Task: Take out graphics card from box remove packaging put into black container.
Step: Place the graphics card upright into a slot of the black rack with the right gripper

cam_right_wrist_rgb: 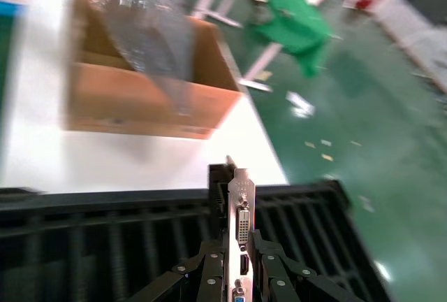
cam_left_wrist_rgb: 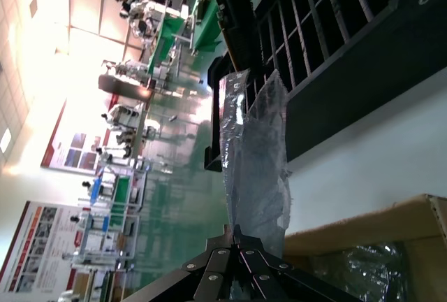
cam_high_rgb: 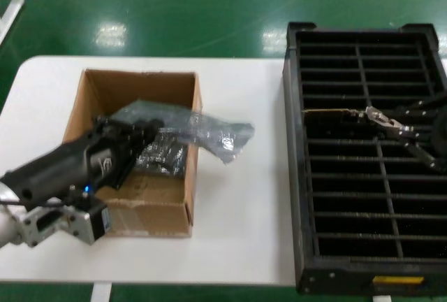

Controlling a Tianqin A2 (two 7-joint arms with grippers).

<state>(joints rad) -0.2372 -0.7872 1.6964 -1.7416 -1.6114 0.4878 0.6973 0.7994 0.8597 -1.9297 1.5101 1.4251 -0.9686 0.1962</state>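
The job looks close to its last step: the graphics card (cam_right_wrist_rgb: 239, 225) is out of its bag and is held over the black container (cam_high_rgb: 296, 176), ready to go into a slot. The right end effector (cam_right_wrist_rgb: 236, 274) has its two fingers squeezed on the thin edge of the card, one on each side, and the card stands upright with its silver end plate and white port facing the right wrist camera. In the head view this end effector (cam_high_rgb: 408, 134) hangs over the middle rows of the black container, near its right side, and the card shows as a thin line lying along a divider. The left end effector (cam_left_wrist_rgb: 234, 242) is over the brown cardboard box (cam_high_rgb: 178, 207) on the white counter (cam_high_rgb: 237, 246). Its fingers are pinched together on one end of the packaging (cam_left_wrist_rgb: 255, 155), the crinkly shiny bag, which sticks out past the box rim toward the black container. The bag looks flat and empty. More crinkly plastic lies down inside the box. Next, I think the right arm needs to line the card up with one narrow slot and lower it straight, so the edge slides between the dividers and does not bump them. Only then should the fingers let go. The left arm just has to keep the bag out of the way or drop it.
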